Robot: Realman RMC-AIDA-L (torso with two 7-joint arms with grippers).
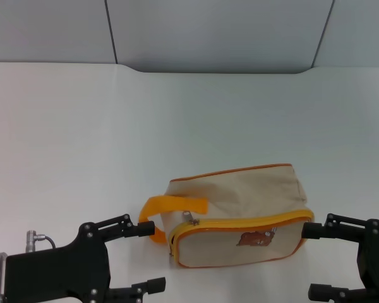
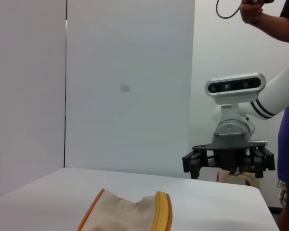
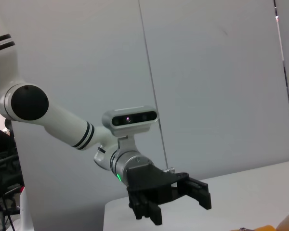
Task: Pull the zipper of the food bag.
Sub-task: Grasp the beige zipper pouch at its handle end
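The food bag (image 1: 240, 189) is a boxy beige pouch with orange-yellow piping, lying on the white table near its front edge. Its yellow-orange zipper (image 1: 252, 222) curves round the front panel above a brown bear print (image 1: 258, 238). The silver pull tab (image 1: 191, 219) sits at the zipper's left end, beside the strap loop (image 1: 170, 205). My left gripper (image 1: 148, 257) is open, just left of the bag by the strap. My right gripper (image 1: 312, 261) is open, just right of the bag. Neither touches it. The bag's top (image 2: 120, 216) shows in the left wrist view.
The white table (image 1: 82, 139) stretches far behind and to both sides of the bag. Grey wall panels (image 1: 215, 31) stand behind it. A person (image 2: 286, 144) stands beyond the right arm in the left wrist view.
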